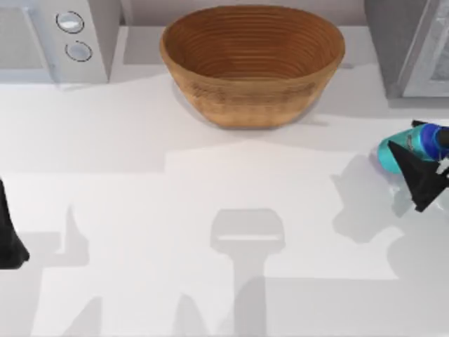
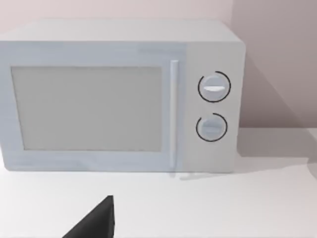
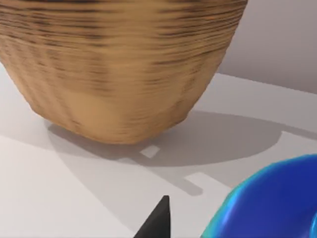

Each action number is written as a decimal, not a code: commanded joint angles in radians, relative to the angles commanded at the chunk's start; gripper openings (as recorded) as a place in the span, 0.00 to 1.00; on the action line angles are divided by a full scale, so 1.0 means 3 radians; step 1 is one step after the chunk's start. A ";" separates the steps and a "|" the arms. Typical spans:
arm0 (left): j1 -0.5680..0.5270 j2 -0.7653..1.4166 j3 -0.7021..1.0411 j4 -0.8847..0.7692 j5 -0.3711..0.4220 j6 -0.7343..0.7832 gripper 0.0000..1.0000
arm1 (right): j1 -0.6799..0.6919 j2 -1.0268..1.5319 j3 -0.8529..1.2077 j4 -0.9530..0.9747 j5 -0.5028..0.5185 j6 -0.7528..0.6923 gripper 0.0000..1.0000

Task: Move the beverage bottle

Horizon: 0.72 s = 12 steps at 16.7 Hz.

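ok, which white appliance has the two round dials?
The microwave at the table's back left; its dials sit beside the door. The appliance at back right shows none.

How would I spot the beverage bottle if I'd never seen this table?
Start at the big woven basket at the back middle of the table, then look to the table's right edge. There the beverage bottle sits at the right gripper: small and turquoise with a dark blue shoulder.

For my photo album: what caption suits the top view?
Right gripper at the bottle by the table's right edge, basket behind.
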 joint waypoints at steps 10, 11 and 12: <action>0.0000 0.0000 0.0000 0.0000 0.0000 0.0000 1.00 | 0.0156 0.0149 0.0175 0.0005 0.0148 -0.0008 0.23; 0.0000 0.0000 0.0000 0.0000 0.0000 0.0000 1.00 | 0.0156 0.0149 0.0175 0.0005 0.0148 -0.0008 0.30; 0.0000 0.0000 0.0000 0.0000 0.0000 0.0000 1.00 | 0.0156 0.0149 0.0175 0.0005 0.0148 -0.0008 0.38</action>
